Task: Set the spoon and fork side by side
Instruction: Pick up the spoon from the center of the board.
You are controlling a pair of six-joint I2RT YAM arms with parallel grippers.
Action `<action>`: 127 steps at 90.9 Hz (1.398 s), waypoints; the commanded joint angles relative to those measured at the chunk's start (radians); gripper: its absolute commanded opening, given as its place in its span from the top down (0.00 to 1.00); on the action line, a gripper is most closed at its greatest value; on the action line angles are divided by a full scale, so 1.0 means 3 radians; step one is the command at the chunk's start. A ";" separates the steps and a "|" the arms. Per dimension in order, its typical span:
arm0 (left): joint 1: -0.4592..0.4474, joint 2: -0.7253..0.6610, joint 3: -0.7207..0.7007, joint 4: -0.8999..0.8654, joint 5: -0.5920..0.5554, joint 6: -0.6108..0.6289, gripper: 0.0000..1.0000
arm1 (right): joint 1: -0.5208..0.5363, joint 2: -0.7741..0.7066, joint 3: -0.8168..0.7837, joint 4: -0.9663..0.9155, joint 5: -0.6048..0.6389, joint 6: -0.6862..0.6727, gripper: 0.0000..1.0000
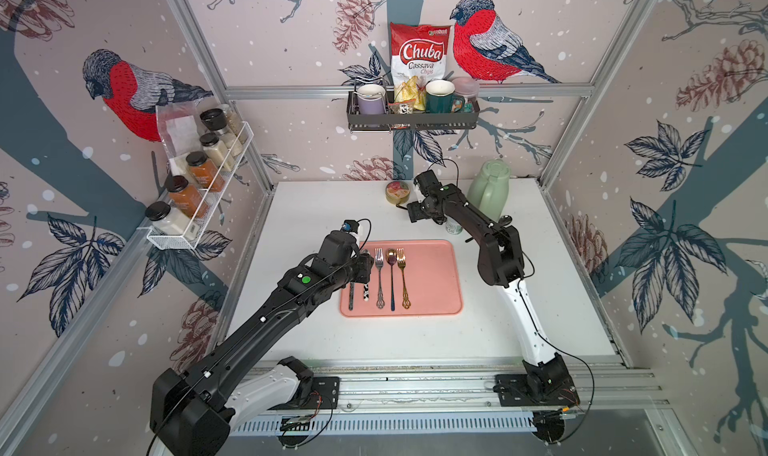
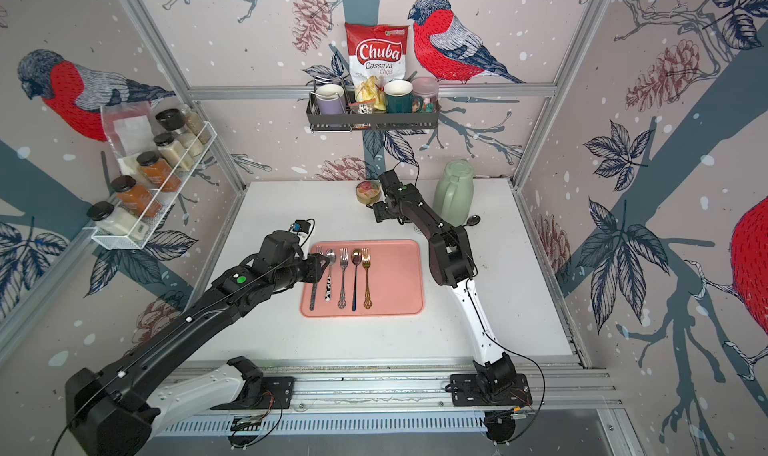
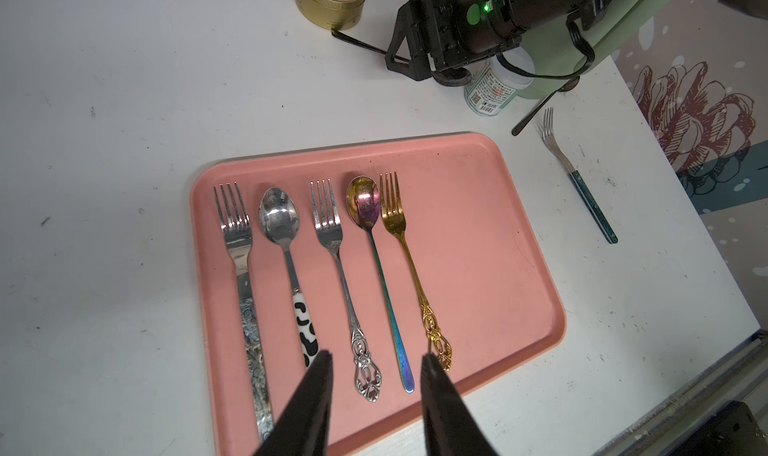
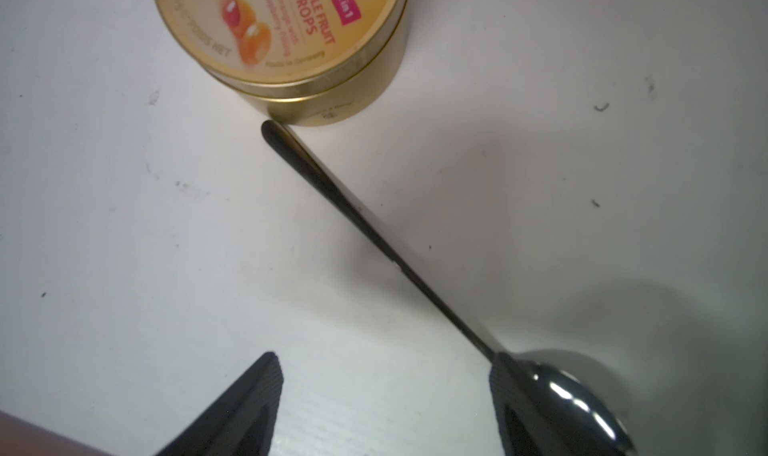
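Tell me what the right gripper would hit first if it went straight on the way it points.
Probably the handle of the black spoon, which crosses diagonally ahead of the open right gripper. Beyond it sits the candy tin. The gripper's height is unclear.

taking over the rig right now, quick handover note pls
Left gripper: open, empty, over the tray.
Right gripper: open, empty, over the black spoon, one finger at its neck.
Done: side by side on the tray lie plain fork, cow spoon, silver fork, rainbow spoon, gold fork.
Left: the black spoon lies on the table, handle tip by the tin; the green fork lies off the tray too. Probably both join the row.
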 commanded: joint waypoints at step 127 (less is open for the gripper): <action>0.0008 -0.0098 -0.0014 0.0037 -0.0074 -0.0009 0.63 | 0.0112 0.0066 -0.0112 -0.0065 -0.0637 -0.0876 0.96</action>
